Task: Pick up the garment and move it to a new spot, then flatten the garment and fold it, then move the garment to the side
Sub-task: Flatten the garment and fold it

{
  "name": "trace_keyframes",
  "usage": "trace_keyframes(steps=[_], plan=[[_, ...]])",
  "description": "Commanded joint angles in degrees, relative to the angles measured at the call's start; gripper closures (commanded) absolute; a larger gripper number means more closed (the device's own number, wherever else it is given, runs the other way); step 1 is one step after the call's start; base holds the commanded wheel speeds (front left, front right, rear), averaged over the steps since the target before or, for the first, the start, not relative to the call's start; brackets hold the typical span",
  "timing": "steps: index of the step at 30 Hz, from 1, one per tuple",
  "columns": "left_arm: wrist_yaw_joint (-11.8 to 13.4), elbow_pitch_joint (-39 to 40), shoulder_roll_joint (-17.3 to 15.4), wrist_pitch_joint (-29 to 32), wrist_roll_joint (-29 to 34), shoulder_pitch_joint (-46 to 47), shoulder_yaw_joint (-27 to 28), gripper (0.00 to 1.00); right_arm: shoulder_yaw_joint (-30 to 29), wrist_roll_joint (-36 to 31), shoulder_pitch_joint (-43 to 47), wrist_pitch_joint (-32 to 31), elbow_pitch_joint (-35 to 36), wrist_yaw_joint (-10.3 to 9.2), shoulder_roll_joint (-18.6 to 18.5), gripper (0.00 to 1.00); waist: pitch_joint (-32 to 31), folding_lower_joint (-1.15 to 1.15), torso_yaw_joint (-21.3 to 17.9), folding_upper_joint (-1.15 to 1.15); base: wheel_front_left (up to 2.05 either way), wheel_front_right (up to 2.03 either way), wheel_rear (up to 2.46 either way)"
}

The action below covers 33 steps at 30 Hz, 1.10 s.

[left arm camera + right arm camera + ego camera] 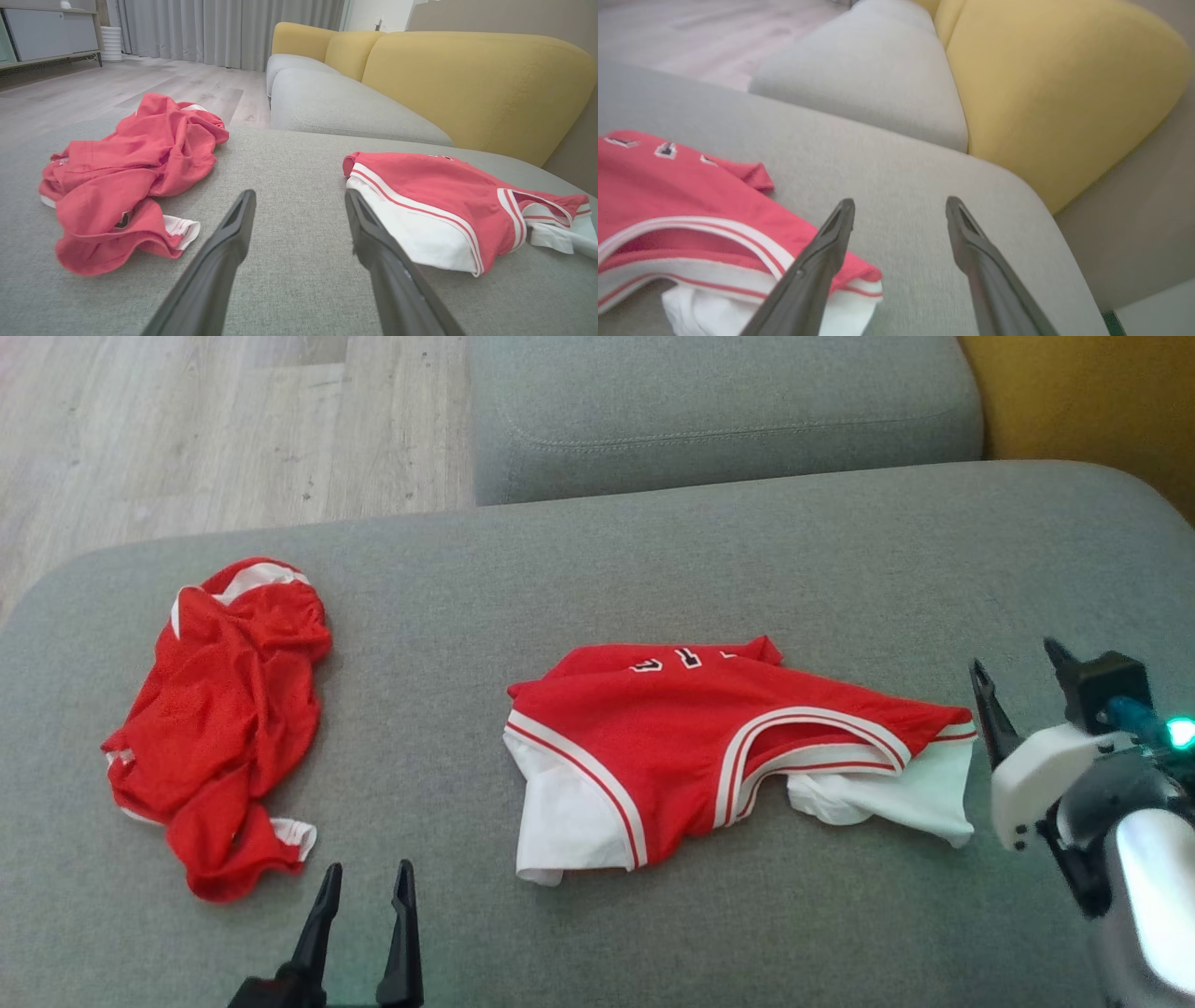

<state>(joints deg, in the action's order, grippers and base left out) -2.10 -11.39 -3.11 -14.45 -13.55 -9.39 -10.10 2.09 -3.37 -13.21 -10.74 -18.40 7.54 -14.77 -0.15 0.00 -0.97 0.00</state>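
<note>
The left gripper (369, 868) and right gripper (1013, 655) both gape empty over the grey fabric sofa cushion (560, 579), the red-and-white jersey garment (672, 728) lying between them.

The garment (691, 200) runs off the blurred right wrist view's left edge.
</note>
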Motion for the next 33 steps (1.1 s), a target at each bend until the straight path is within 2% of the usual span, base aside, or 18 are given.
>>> trace_keyframes(steps=[1,7,11,14,23,33], plan=[[-0.2,1.6,0.2,-0.5,0.4,2.1,1.8,0.0,0.3,-0.9,0.5,1.8,3.3,-0.05,0.6,0.0,-0.1,0.0,-0.1,0.0,0.0,0.0,0.0],[-0.2,1.7,0.2,-0.5,0.4,2.1,1.7,0.0,-0.4,-3.0,9.1,10.4,9.7,-0.05,7.3,0.0,0.0,0.0,-0.1,0.0,0.0,0.0,0.0],[-0.4,1.6,0.2,-0.5,0.7,2.1,2.0,0.0,4.9,-3.3,13.2,15.0,9.8,-0.05,9.5,0.0,0.2,0.0,-0.2,0.0,0.0,0.0,0.0],[-0.6,1.5,0.2,-0.5,1.1,2.4,1.8,0.0,10.7,-3.7,13.2,16.0,8.0,-0.05,10.2,0.0,0.5,0.0,0.0,0.0,0.0,0.0,0.0],[-1.6,0.4,0.2,-0.5,1.9,3.4,1.9,0.0,37.6,-2.4,1.4,11.3,-1.5,-0.05,6.9,0.0,0.4,0.0,2.0,0.0,0.0,0.0,0.0],[-1.2,0.1,0.2,-0.5,0.0,3.9,0.4,0.0,51.5,-0.1,-10.6,3.9,-9.0,-0.05,5.1,0.0,0.6,0.0,6.4,0.0,0.0,0.0,0.0]])
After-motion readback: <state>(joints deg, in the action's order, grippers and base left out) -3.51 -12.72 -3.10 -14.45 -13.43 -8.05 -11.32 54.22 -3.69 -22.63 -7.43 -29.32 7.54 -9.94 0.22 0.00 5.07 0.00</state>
